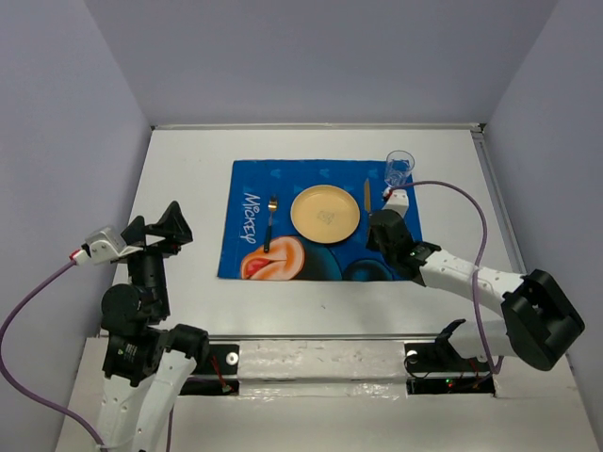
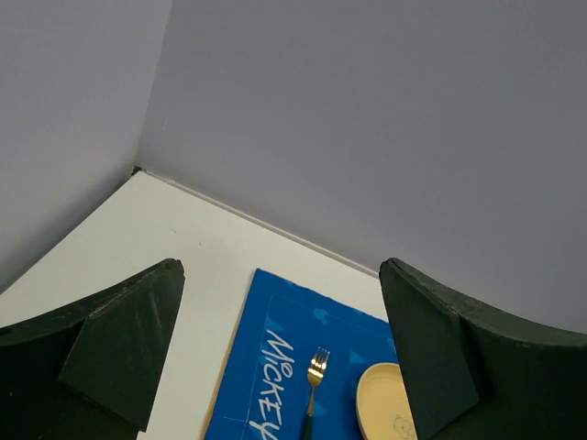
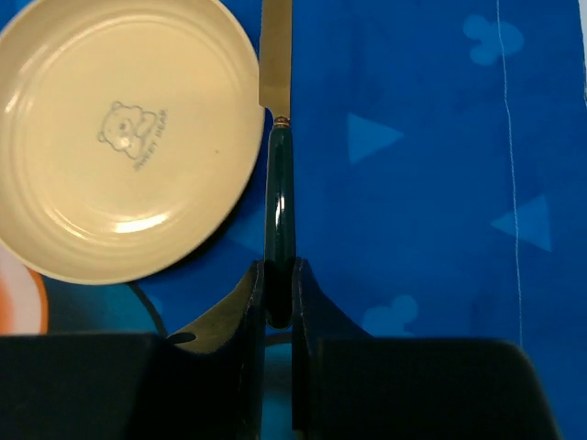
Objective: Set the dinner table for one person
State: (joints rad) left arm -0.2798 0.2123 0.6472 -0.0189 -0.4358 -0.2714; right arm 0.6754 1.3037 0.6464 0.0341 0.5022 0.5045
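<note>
The dinner table [image 1: 188,188] is the wide white surface in front of both arms, and the setting on it looks almost complete.

1. Placemat [image 1: 311,174]: a blue cartoon-printed cloth lies flat in the middle of the surface, well out from the arm bases.
2. Plate [image 1: 325,213]: a pale yellow plate sits right way up near the centre of the placemat and has nothing on it.
3. Fork [image 1: 270,221]: this lies on the placemat to the left of the plate, apart from it, with the tines pointing away from the arms.
4. Knife [image 3: 278,137]: this is just beside the right rim of the plate, blade pointing away from the arms and still held above the cloth.
5. Cup [image 1: 399,168]: a clear cup stands upright at the far right corner of the placemat, beyond the knife tip.

Right claw [image 3: 278,280]: closed narrowly on the near end of the knife's dark handle (I cannot tell how firmly it presses).
Left claw [image 1: 158,231]: spread wide and holding nothing, raised over the left side of the surface and well away from the placemat.

Assessment: placing the knife is the step in hand. What appears to be left is to lower the knife to the cloth, let go of the handle and move the right arm away. No spoon or napkin is visible, so I cannot tell whether either is intended.
</note>
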